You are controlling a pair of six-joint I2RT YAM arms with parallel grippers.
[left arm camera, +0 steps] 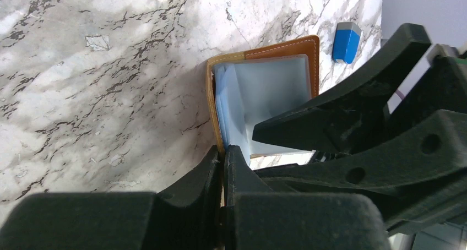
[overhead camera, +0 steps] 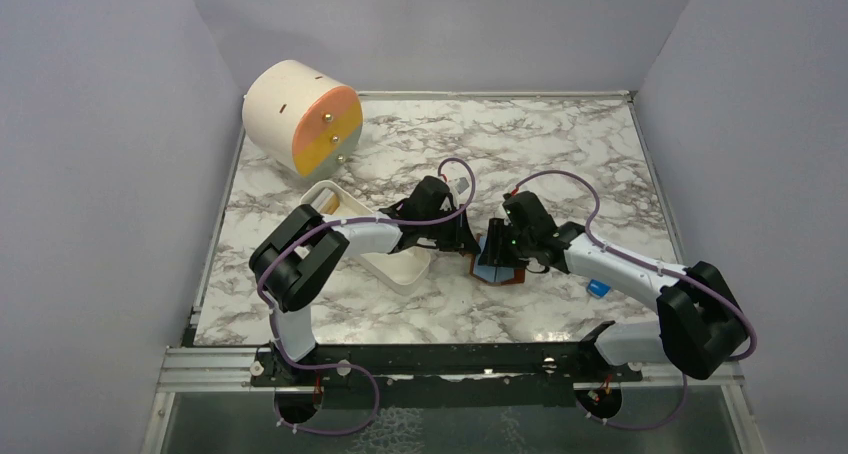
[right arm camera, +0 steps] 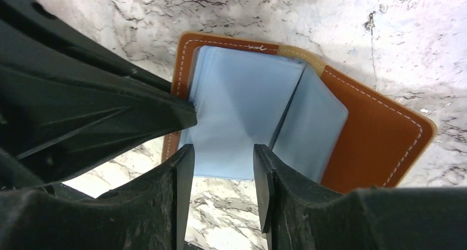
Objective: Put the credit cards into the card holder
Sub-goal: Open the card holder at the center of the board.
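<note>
The card holder [overhead camera: 497,268] is a brown wallet lying open on the marble, its pale blue pockets up. It also shows in the left wrist view [left arm camera: 286,47] and the right wrist view [right arm camera: 380,134]. My left gripper [left arm camera: 223,152] is shut on the wallet's brown edge, at the table's middle in the top view [overhead camera: 469,242]. My right gripper [right arm camera: 223,151] is open and empty, its tips just over the near edge of the blue pockets [right arm camera: 242,107]; it stands right of the left gripper in the top view [overhead camera: 500,246]. No credit card shows clearly; a yellowish bit sits in the white tray's far end [overhead camera: 324,206].
The white oblong tray [overhead camera: 395,262] lies under the left arm. A small bright-blue block [overhead camera: 598,287] lies right of the wallet, also in the left wrist view [left arm camera: 346,42]. A large cream cylinder with an orange-yellow face [overhead camera: 300,124] stands at the back left. Grey walls enclose the table.
</note>
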